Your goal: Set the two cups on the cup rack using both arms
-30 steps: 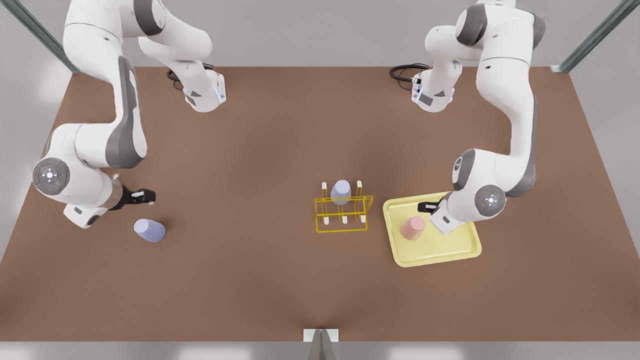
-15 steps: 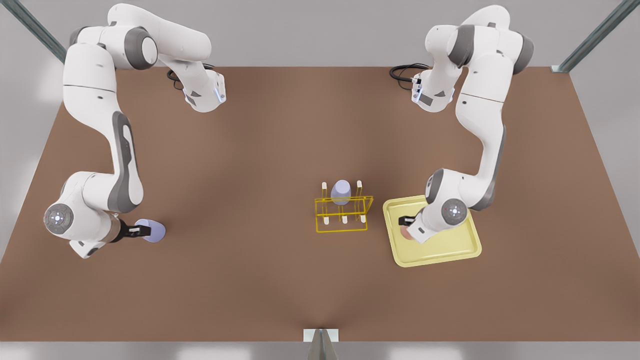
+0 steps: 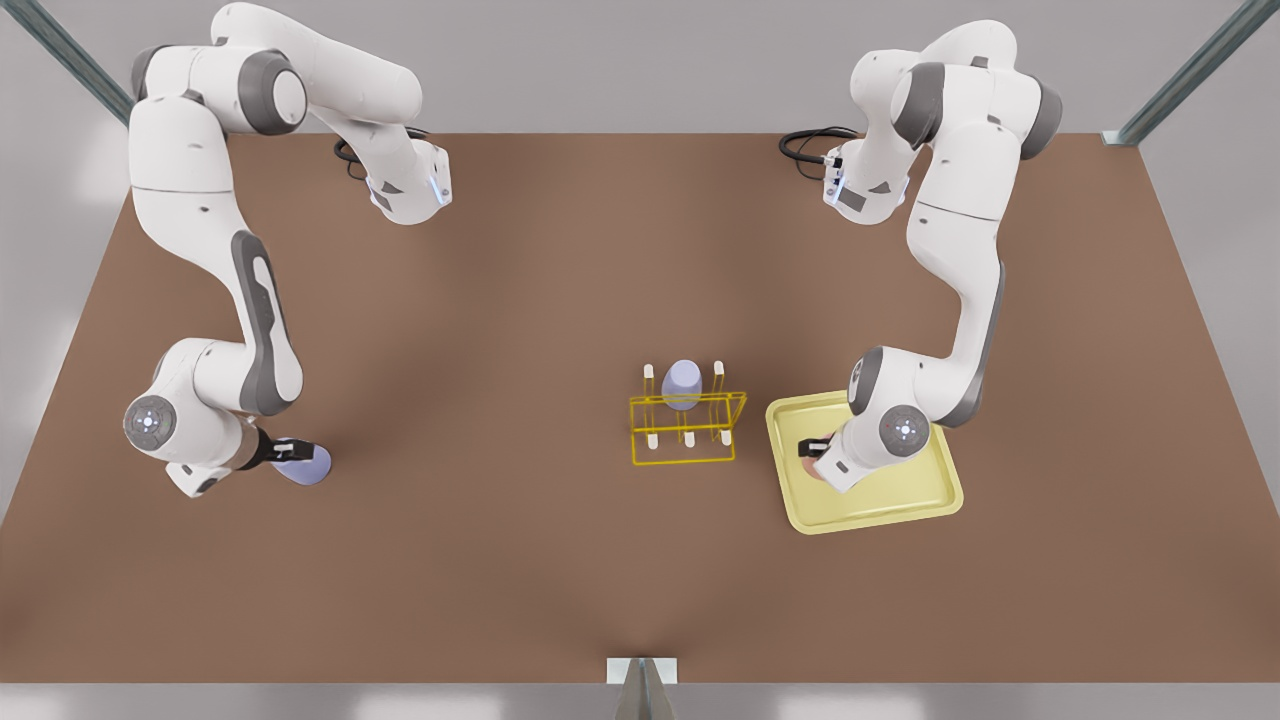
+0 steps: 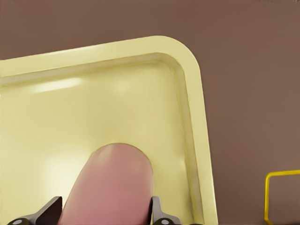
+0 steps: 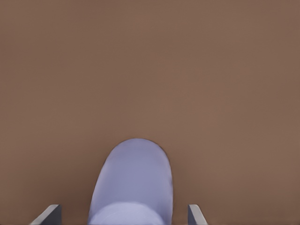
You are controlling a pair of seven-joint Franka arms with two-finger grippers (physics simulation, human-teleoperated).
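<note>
The dusty pink cup (image 4: 112, 187) lies on the pale-yellow tray (image 4: 194, 117). My left gripper (image 4: 105, 208) is shut on it, a finger pressed to each side. In the front view that left gripper (image 3: 812, 447) is over the tray's near-left part and hides most of the pink cup (image 3: 808, 467). At the front view's left, the pale lavender cup (image 3: 310, 466) stands upside down on the table. My right gripper (image 3: 285, 449) stands open around its base. The right wrist view shows the right gripper (image 5: 124, 212) with gaps beside the lavender cup (image 5: 133, 183). The yellow wire cup rack (image 3: 682, 461) stands mid-table.
A look-alike lavender cup (image 3: 682, 383) sits upturned on a back peg of the rack. The tray (image 3: 880, 505) lies just to the right of the rack in the front view. A corner of the rack's wire (image 4: 267, 197) shows beyond the tray rim. Brown table (image 3: 520, 320) all round.
Both arms came down to their cups. The right gripper reached around the lavender cup. The left gripper moved over the pink cup and shut on it.
</note>
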